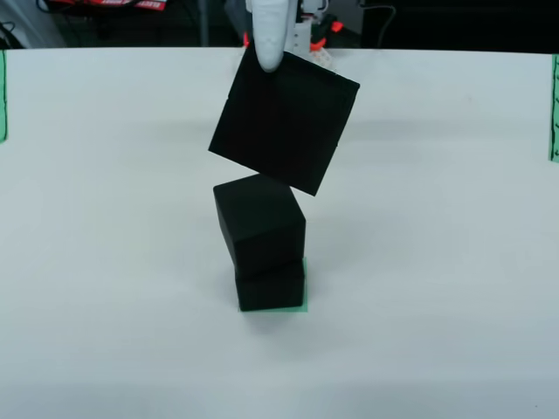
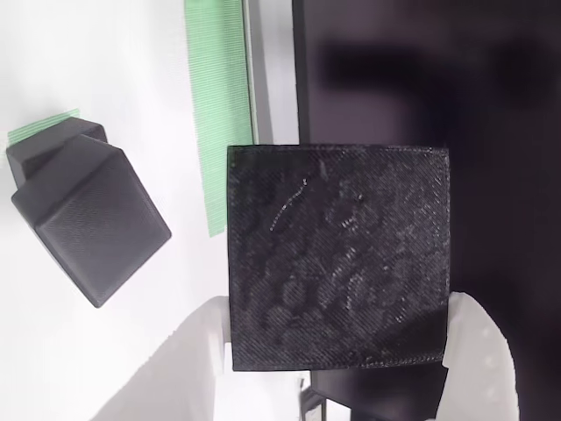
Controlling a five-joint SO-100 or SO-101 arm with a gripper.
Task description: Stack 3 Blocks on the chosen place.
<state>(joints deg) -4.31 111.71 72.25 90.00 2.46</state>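
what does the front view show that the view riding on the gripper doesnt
Only the front view: the held block hangs tilted above the two-block stack, and green strips mark the table's edges. Only the gripper view: the held block's dotted texture, with a white finger beside it. Both: all three blocks and the green square under the stack.

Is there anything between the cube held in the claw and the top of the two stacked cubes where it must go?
Nothing visible stands between them. The held cube, gripped in the claw, hangs tilted just above the upper stacked cube, which sits twisted on the lower cube over the green square.
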